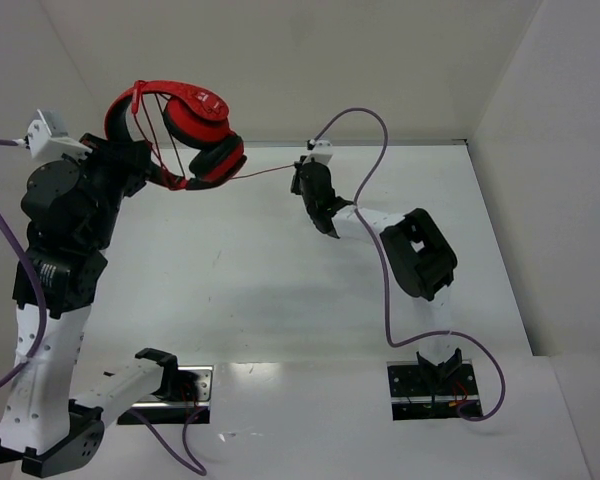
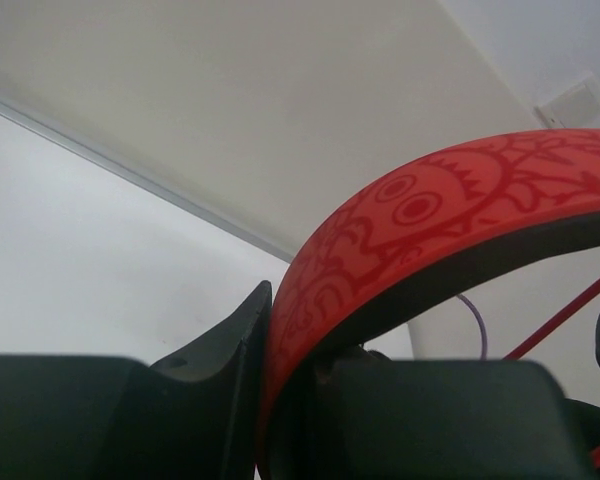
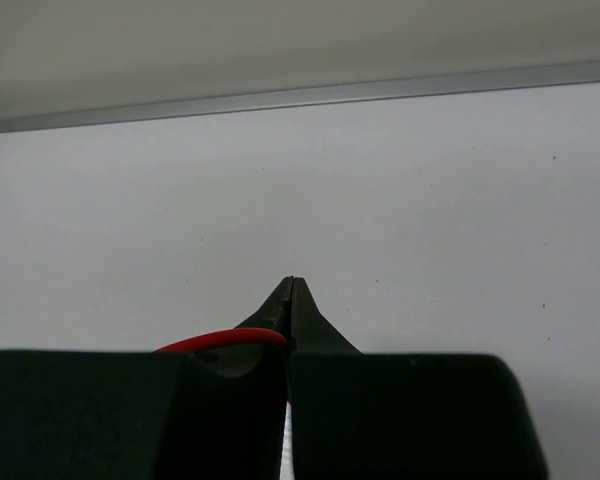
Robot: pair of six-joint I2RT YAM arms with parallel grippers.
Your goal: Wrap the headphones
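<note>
The headphones [image 1: 202,122] hang in the air at the back left, red headband [image 1: 140,95] to the left and red ear cups to the right. My left gripper [image 1: 148,163] is shut on the headband [image 2: 410,215], which sits clamped between its fingers [image 2: 242,330]. Strands of the thin red cable [image 1: 158,125] cross the headband's arch. From the ear cups the cable [image 1: 265,173] runs taut to the right, to my right gripper [image 1: 300,172]. That gripper [image 3: 292,288] is shut, with the red cable [image 3: 225,340] pinched between its jaws, low over the table.
White walls close in the table [image 1: 260,280] at the back and both sides. A purple robot cable [image 1: 380,140] loops above the right arm, and another purple cable [image 1: 10,250] hangs by the left arm. The back wall edge [image 3: 300,97] lies ahead of the right gripper.
</note>
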